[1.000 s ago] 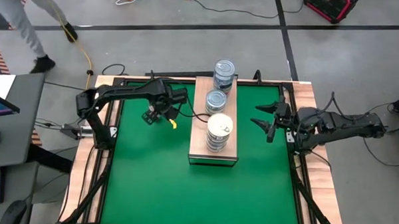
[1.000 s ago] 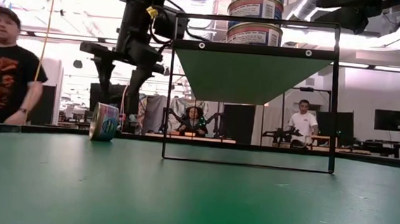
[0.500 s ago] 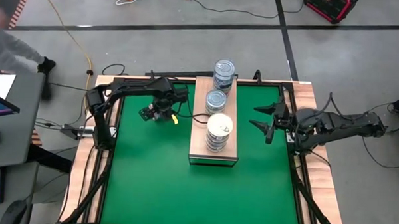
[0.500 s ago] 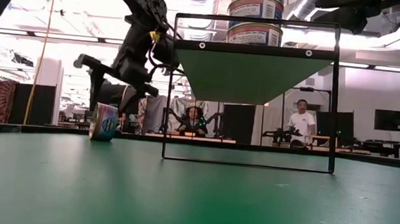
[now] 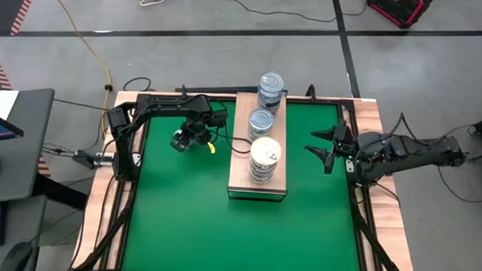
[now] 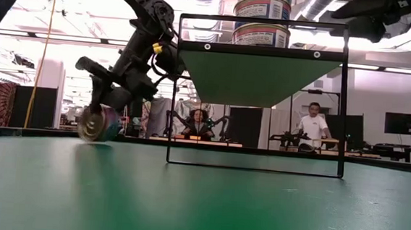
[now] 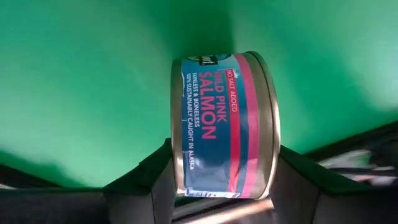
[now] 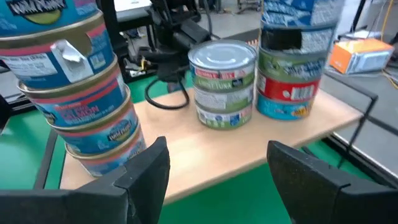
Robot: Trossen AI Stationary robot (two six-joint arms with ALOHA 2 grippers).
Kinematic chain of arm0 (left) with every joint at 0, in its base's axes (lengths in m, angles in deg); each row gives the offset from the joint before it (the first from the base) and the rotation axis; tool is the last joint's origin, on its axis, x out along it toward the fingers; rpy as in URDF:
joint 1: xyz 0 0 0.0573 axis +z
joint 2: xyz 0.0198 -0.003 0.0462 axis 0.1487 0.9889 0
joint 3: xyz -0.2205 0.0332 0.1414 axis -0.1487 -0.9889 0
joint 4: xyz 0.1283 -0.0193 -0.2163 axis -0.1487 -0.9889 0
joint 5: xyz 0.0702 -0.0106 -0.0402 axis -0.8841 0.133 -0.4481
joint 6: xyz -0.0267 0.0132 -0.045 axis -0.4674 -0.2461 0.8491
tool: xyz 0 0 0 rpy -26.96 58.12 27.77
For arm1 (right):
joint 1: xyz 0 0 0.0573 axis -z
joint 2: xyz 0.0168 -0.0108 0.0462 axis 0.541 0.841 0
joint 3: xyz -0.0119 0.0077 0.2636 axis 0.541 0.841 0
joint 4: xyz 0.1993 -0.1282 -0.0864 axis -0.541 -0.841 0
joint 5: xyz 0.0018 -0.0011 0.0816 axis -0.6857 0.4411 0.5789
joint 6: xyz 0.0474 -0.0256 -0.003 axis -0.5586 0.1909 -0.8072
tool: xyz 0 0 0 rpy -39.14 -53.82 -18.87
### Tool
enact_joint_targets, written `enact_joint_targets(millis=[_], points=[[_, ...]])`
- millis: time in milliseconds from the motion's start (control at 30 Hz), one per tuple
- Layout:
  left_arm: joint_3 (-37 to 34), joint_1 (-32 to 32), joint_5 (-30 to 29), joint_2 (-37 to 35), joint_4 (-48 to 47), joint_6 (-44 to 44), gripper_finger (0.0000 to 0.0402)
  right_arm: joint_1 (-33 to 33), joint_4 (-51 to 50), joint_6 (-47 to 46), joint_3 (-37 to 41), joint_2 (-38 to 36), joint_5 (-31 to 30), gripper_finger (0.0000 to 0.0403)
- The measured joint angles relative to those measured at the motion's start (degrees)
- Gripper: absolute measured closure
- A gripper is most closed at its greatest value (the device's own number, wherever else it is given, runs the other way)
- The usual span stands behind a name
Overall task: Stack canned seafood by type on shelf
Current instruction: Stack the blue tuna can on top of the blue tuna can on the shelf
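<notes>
Left gripper straddles a salmon can that stands on its edge on the green mat, near the far left corner, well left of the shelf. In the left wrist view the fingers sit on either side of the can, at its two flat faces, but I cannot tell whether they press it or only flank it. In the low view the can looks blurred at the mat, so I judge it may be rolling or tipping. That is the main risk: a round tin on its rim can roll out from between the fingers if they close late or off centre, or it may drop flat and need a fresh approach. If gripped only near the rim, it may twist in the grip during the lift. Three stacks already stand along the shelf, and the salmon pile nearest the right wrist camera looks tall and a little uneven; a can set down tilted or nudged sideways could topple it, and tins would scatter off the plank. Right gripper waits with its fingers spread wide at the mat's right edge, facing the shelf, apart from everything.
</notes>
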Motion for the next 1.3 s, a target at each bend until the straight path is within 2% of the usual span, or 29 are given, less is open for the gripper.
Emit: enact_joint_targets(millis=[100, 233, 367, 433, 567, 667, 800, 867, 933, 1133, 1300], points=[[0.6, -0.2, 2.8, 0.0, -4.8, 10.1, 0.0210, 0.0, -2.8, -1.9, 0.0, -1.7, 0.0, 0.0109], [2.6, -1.5, 14.5, -3.0, -9.6, 23.1, 0.0210, 0.0, -5.9, -3.4, 0.2, -5.2, -0.4, 0.0109], [4.1, -5.0, 27.4, -11.5, -9.6, 33.3, 0.0210, 0.0, -3.2, -3.6, 1.2, -7.2, -2.0, 0.0109], [4.6, -6.7, 30.6, -16.5, -8.6, 38.8, 0.0210, 0.0, -1.7, -2.5, 2.6, -7.5, -1.9, 0.0109], [5.0, -9.4, 35.8, -26.8, -0.9, 50.6, 0.0210, 0.3, 1.1, -1.8, 3.2, -7.4, -1.9, 0.0109], [5.0, -9.9, 39.1, -32.7, 7.1, 62.7, 0.0210, 0.4, 2.4, -1.8, 3.2, -7.4, -1.9, 0.0109], [5.0, -9.9, 48.8, -37.4, 27.4, 69.5, 0.0210, 0.4, 3.1, -1.8, 3.2, -6.7, -1.8, 0.0109], [6.2, -9.9, 54.7, -37.8, 36.3, 73.8, 0.0210, 0.4, 3.4, -1.9, 3.2, -6.1, -1.8, 0.0109], [9.7, -9.8, 57.6, -36.8, 40.9, 76.4, 0.0210, 0.4, 3.7, -2.3, 3.2, -5.1, -1.8, 0.0109], [24.8, -10.9, 57.8, -27.5, 38.2, 75.9, 0.0210, 0.4, 5.2, -3.1, 3.2, -3.0, -1.8, 0.0109], [35.9, -12.6, 61.0, -18.0, 30.6, 74.7, 0.0210, 0.4, 5.1, -3.6, 3.2, -2.9, -1.8, 0.0109]])
